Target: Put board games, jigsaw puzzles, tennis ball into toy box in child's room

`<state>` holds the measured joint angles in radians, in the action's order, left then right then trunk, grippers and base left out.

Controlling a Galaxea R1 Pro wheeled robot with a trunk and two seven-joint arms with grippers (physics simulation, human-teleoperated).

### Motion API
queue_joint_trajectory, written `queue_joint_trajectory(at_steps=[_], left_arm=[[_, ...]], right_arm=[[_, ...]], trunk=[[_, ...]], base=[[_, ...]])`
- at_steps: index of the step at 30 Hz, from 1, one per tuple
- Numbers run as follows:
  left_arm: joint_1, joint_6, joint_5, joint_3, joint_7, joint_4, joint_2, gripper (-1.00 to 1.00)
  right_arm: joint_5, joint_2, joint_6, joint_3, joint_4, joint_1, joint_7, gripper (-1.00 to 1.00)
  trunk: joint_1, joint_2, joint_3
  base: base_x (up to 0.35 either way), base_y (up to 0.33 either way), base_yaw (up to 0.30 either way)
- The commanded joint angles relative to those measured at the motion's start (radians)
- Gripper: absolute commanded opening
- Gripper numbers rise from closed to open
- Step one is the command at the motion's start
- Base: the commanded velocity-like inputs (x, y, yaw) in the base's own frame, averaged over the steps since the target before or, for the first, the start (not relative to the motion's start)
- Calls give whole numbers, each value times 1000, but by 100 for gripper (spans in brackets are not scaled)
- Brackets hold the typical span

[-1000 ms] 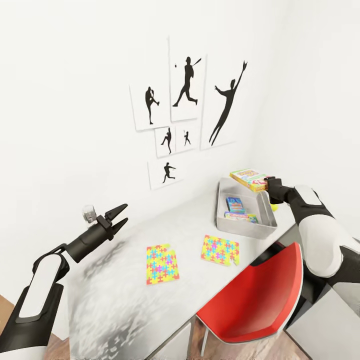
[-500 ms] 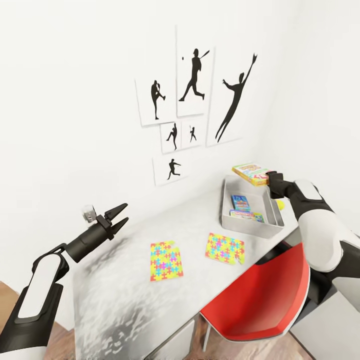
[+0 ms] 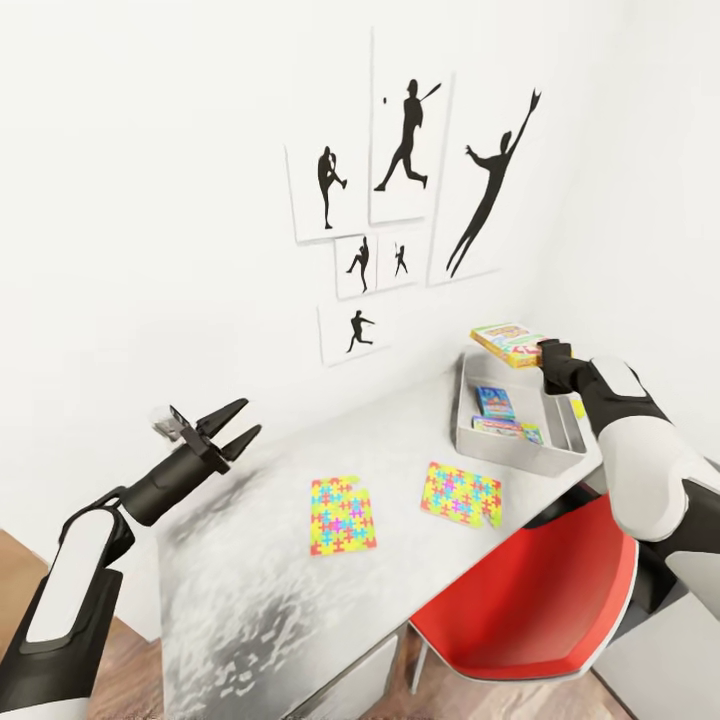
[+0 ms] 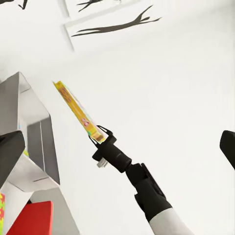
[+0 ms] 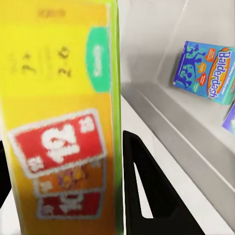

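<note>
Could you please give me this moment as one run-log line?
right claw: shut on yellow game box, above toy box | left claw: open, empty | puzzles: on table

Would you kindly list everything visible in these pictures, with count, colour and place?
Toy box: one, light grey, on the table's far right end.
Board games: three; blue one and another colourful one inside the toy box; yellow-green one held above it.
Jigsaw puzzles: two, multicoloured, flat on the table, one left of the other.
Table: one, light grey, against the wall.
Chair: one, red, at the table.
Silhouette prints: six, black on white, on the wall.
Left gripper: open, above the table.
Right gripper: gripping the yellow-green game.
</note>
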<state>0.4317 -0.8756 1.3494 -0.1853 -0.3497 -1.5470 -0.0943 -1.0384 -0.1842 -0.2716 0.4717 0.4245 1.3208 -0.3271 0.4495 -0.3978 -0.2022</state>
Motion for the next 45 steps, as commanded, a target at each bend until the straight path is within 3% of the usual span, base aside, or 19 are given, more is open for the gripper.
queue_joint_trajectory(at_steps=[1, 4, 6, 9, 13, 18, 29, 38, 45], left_arm=[[6, -11, 5, 2, 11, -2, 1, 100], [69, -18, 19, 47, 116, -6, 12, 100], [130, -21, 35, 80, 205, -7, 34, 100], [203, -23, 85, 121, 365, -9, 76, 100], [258, -23, 156, 167, 555, -10, 127, 100], [282, -22, 192, 201, 654, -10, 154, 100], [295, -19, 215, 225, 720, -10, 172, 100], [311, -15, 219, 227, 726, -10, 176, 100], [366, -14, 222, 232, 735, -8, 181, 100]], right_arm=[[-8, -1, -3, 4, 2, 1, -6, -100], [-7, -2, -2, 4, 4, 0, -6, -100], [-7, -4, -2, 4, 4, 0, -6, -100], [-7, -8, -2, 4, 6, 0, -6, -100], [-8, -22, -2, 4, 10, -3, -6, -100], [-9, -42, -4, 2, 13, -9, 0, -100], [-11, -90, -13, 1, 15, -15, 9, -100], [-10, -92, -18, 0, 14, -17, -1, -100], [-10, -90, -17, 1, 9, -18, -6, -100]], trunk=[[1, -2, -4], [1, -2, -9], [1, -2, -12], [1, -2, -17], [1, -2, -22], [1, -2, -25], [1, -2, -26], [1, -2, -26], [1, -2, -26]], base=[[0, 0, 99], [0, 0, 99], [0, 0, 99], [0, 0, 96], [0, 0, 68], [0, 0, 31], [0, 0, 6], [0, 0, 0], [0, 0, 0]])
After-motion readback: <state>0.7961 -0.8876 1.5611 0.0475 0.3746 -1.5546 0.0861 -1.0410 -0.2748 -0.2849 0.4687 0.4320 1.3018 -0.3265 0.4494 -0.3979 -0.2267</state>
